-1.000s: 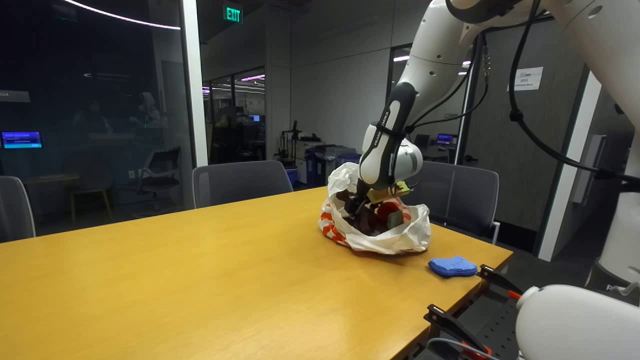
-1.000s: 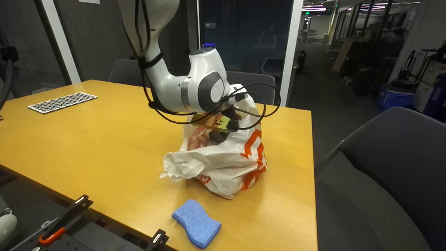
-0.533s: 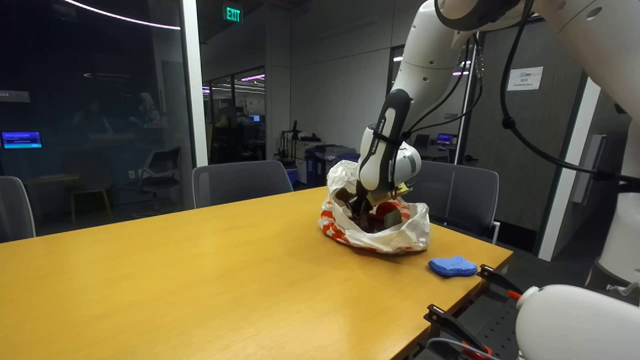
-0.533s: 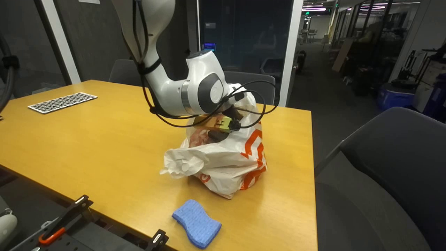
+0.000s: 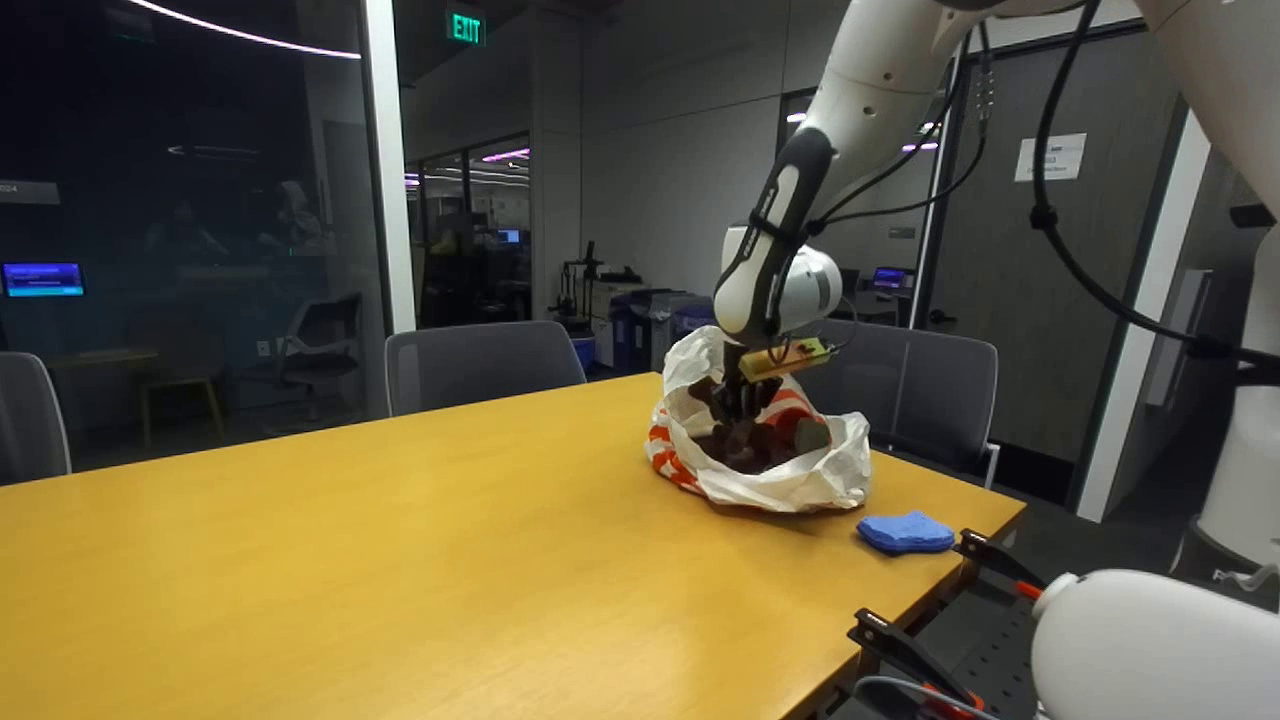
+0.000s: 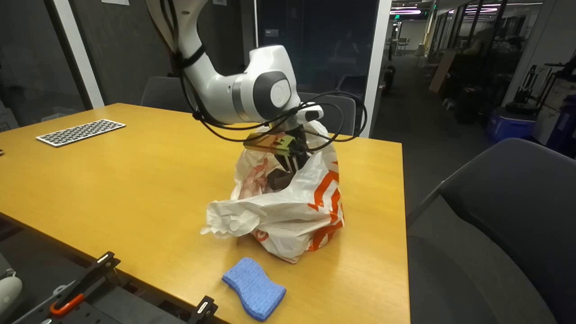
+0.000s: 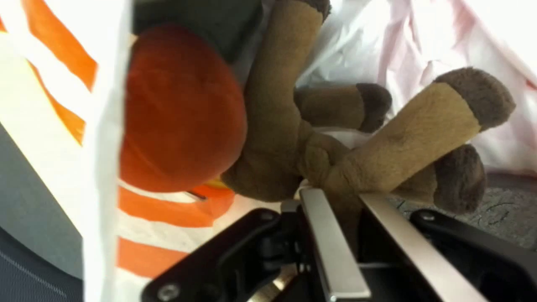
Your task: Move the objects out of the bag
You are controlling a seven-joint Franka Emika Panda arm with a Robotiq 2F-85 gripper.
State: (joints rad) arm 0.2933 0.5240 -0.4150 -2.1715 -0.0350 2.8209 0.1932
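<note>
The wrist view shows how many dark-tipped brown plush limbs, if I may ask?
4: top limb, short central limb, long right limb, and lower right limb, partly behind the long one; more may be hidden.

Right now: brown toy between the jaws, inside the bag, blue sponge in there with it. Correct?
Not quite: the blue sponge is outside the bag, flat on the table beside it, as both exterior views show. The rest stands: the brown toy is between the jaws, inside the bag, per the wrist view.
</note>
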